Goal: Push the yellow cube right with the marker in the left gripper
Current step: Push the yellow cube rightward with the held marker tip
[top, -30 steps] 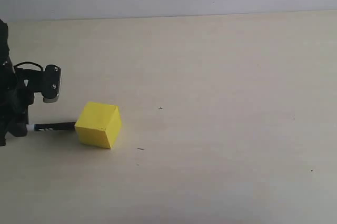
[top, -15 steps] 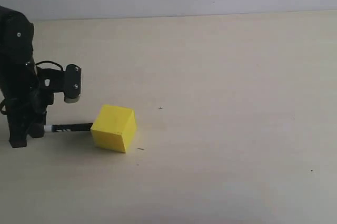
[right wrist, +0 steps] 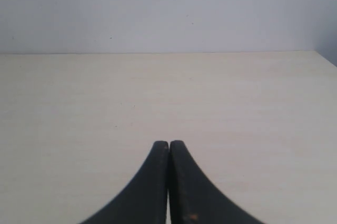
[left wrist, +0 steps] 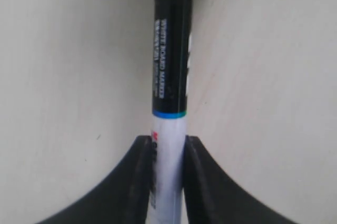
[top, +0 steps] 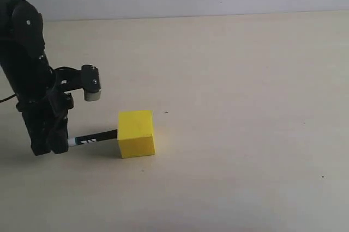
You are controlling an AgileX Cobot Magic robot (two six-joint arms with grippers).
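Yellow cube (top: pixel 136 134), a plain matte solid block, sits toward the left edge of the pale tabletop (top: pixel 245 107). It looks light and rigid, likely to slide easily yet spin under an off-centre shove, so contact belongs low, midway across its left face. There the slim white-barrelled, black-capped marker (top: pixel 94 139) touches it, its barrel clamped in the jaws of the glossy black left gripper (left wrist: pixel 167 150). The black right gripper (right wrist: pixel 168 153) has its jaws pressed together, empty. Since a second ago, cube and arm have shifted right, the cube turning square-on.
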